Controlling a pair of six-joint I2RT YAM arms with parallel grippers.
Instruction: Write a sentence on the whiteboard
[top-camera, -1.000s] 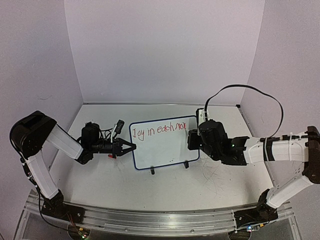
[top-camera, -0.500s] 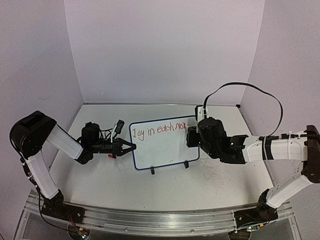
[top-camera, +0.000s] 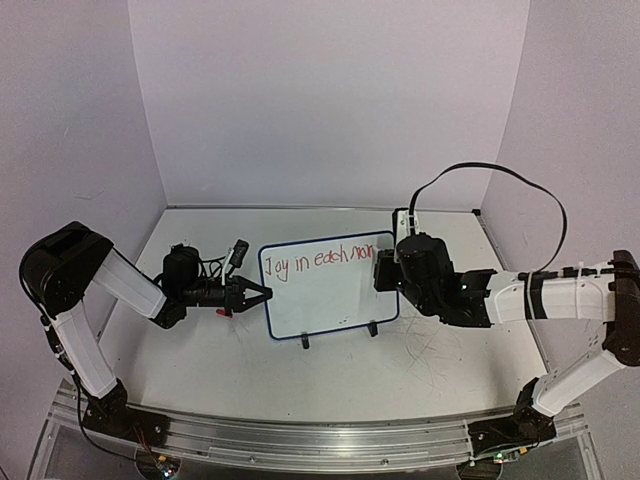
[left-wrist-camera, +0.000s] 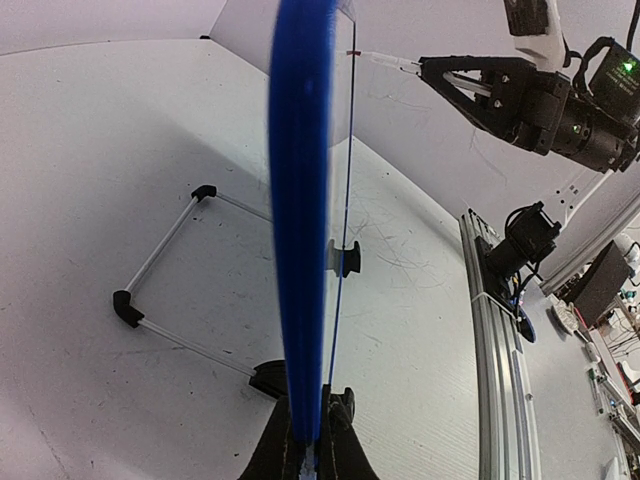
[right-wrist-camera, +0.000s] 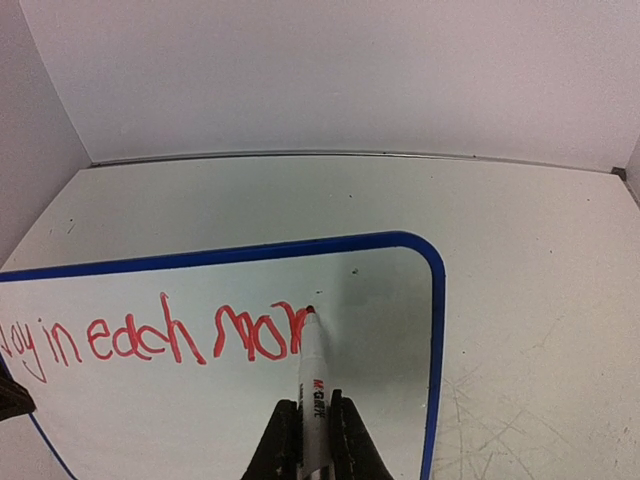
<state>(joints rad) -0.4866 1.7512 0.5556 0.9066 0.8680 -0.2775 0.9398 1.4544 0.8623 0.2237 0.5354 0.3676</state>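
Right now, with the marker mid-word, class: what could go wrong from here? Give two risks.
Space may run out: the sentence already spans most of the whiteboard, and the marker tip sits near the right rim with letters left to write. The whiteboard may swing: the left gripper holds only its left edge, while the right gripper presses the marker at the far side.

A robotics lab cell: plain white panels (top-camera: 330, 100) box in a scuffed tabletop (top-camera: 420, 360) edged by an aluminium rail (top-camera: 300, 440).

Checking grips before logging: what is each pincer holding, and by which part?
The left pincer clamps the whiteboard by its blue side rim; the right pincer grips the marker by its barrel.
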